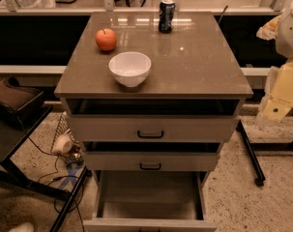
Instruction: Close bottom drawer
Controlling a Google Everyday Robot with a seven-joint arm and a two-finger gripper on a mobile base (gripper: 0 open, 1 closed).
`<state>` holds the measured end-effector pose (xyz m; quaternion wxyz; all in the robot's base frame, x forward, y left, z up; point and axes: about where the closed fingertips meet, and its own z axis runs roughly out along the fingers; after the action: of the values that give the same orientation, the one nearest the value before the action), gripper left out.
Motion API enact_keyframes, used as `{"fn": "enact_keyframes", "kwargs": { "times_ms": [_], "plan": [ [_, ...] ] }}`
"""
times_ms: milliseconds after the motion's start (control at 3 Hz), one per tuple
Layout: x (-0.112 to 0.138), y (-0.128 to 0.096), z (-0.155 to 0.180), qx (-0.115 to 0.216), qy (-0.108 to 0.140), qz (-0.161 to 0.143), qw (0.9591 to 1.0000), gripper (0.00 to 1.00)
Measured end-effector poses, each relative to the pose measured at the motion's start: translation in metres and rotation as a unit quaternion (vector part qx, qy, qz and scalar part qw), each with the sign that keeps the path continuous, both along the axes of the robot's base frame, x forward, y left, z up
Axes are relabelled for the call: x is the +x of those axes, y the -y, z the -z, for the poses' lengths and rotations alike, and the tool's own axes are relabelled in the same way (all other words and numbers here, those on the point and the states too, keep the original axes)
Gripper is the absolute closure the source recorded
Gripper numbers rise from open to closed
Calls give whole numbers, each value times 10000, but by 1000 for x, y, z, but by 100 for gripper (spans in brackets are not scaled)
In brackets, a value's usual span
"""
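Plainly the low grey-beige bottom drawer stands far out at lower centre; what seems the pale yellow gripper hangs at right edge, opening untellable. Off-centre pushing could jam the drawer.

Bottom drawer grey-beige, pulled far out; claw up at right, opening untellable.

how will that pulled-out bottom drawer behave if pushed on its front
The bottom drawer looks empty, so probably light. Its stiff front should likely slide straight in if pushed near the middle; off-centre it may bind. The gripper is at the right edge, well above it.
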<state>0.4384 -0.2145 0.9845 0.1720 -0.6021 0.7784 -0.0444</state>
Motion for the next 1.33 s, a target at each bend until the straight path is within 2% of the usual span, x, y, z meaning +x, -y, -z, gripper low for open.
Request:
{"fn": "enact_keyframes", "kwargs": {
  "times_ms": [667, 1000, 1333],
  "plan": [
    [-6, -2, 11, 2, 71, -40, 10000, 0],
    [-27, -1, 44, -67, 358, -280, 9989, 0],
    [-51, 6, 85, -316, 664, -637, 9953, 0]
  ]
}}
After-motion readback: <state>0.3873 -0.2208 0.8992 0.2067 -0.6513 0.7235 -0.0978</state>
